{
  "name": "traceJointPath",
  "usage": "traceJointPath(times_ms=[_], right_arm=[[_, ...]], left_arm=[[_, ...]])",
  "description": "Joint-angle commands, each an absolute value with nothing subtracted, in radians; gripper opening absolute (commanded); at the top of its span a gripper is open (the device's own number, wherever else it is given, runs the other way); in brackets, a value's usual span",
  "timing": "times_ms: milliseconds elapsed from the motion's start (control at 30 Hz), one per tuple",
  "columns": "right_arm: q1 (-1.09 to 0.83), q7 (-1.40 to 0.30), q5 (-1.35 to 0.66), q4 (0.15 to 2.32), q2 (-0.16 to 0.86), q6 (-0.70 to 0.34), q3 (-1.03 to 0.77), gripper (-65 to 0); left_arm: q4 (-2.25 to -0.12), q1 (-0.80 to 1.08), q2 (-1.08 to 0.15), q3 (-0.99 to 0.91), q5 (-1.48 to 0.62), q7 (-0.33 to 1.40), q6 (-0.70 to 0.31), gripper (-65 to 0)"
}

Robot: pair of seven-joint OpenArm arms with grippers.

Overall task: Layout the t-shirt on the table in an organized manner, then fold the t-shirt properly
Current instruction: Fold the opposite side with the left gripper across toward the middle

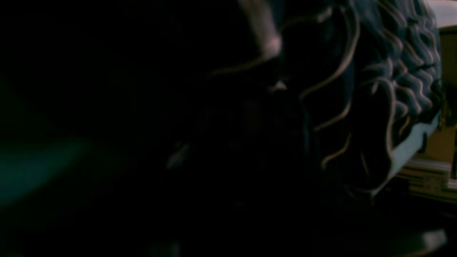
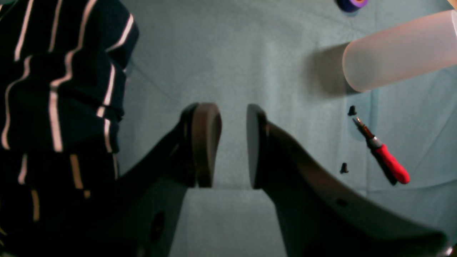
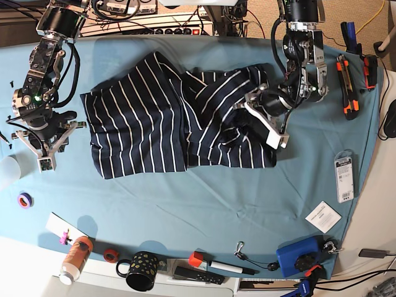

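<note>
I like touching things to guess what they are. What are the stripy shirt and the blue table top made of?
The t-shirt looks like soft knit fabric, matte navy with thin white stripes: it bunches into wrinkles and folds. The table seems covered in smooth teal cloth, matte too, with faint creases showing. What lies under the cloth cannot be seen.

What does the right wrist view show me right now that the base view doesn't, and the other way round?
Only the right wrist view: the right gripper up close, jaws apart with nothing between them, over bare table, plus a red-handled screwdriver and small black screws.

Only the base view: the whole t-shirt, bunched on one side, the left gripper down on that bunch, and the mug at the near edge.

Both: the striped t-shirt, the table, the right gripper and the frosted cup.
</note>
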State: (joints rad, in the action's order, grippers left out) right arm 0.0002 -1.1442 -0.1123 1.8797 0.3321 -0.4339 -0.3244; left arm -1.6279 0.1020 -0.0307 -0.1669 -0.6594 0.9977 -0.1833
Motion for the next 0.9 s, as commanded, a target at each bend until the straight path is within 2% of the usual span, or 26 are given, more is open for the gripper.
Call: traceJointPath(times_ms=[0, 200, 333, 500, 600, 767, 867], right_arm=[[0.016, -1.126, -0.111, 1.898, 0.349, -0.429, -0.329, -49.5], [0.016, -1.125, -0.11, 1.898, 0.349, -0.422, -0.329, -49.5], [0.016, -1.125, -0.11, 1.898, 0.349, -0.411, -0.329, -49.5], [0.016, -1.124, -0.111, 1.898, 0.349, -0.41, -0.329, -49.5], [0.016, -1.118, -0.112, 1.898, 0.348, -0.41, -0.329, -49.5], [0.017, -1.092, -0.112, 1.898, 0.346, -0.386, -0.329, -49.5], [0.016, -1.09, -0.123, 1.898, 0.346, -0.383, -0.329, -49.5]], left_arm=[[-1.639, 0.097, -0.031, -0.167, -0.64, 1.037, -0.179, -65.0], [-1.68, 0.096, -0.069, -0.169, -0.582, 1.074, -0.18, -65.0], [-1.692, 0.094, -0.169, -0.183, -0.575, 1.073, -0.184, -65.0], [-1.692, 0.078, -0.312, -0.287, -0.609, 1.055, -0.192, -65.0], [-1.692, 0.074, -0.395, -0.346, -0.712, 1.067, -0.292, -65.0], [-1.727, 0.075, -0.47, -0.356, -1.019, 1.188, -0.5, -65.0], [-1.803, 0.076, -0.46, -0.356, -1.078, 1.209, -0.537, -65.0]])
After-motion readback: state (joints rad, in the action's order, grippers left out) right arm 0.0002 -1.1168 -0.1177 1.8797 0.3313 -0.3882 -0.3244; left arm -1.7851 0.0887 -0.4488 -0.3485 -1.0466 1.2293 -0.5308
